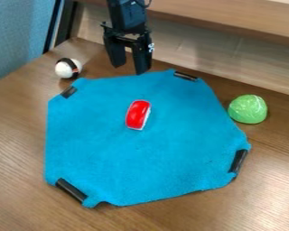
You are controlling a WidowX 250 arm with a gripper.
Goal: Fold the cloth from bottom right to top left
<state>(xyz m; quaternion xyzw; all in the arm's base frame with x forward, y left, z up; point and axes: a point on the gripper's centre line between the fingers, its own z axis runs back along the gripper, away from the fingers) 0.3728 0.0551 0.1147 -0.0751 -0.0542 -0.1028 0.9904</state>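
- Our cloth (137,158) lies spread on the table (17,149), its middle flat and its rim slightly wavy; if we pinch too shallowly, the fabric could slip out.
- The red thing (137,114) rests on it, a little toward the far side from the middle. Folding toward the top left would probably cover it, leaving us a lump, or push it along.
- At the bottom right corner we have a black strip (238,161). We can't tell how firmly it is attached; if it is stiff or slick, our grip there may skid or twist the corner.
- Our gripper (129,69) is open and empty, its fingers apart at the cloth's far edge. The starting corner is well apart from it, so closing here would catch the wrong edge.
- The green dome (248,109) sits just beside the right edge; if we swing low on the way to that corner, we could knock it.
- Beyond the top left corner is the white-and-black ball (68,68); overshooting the fold might set it rolling.
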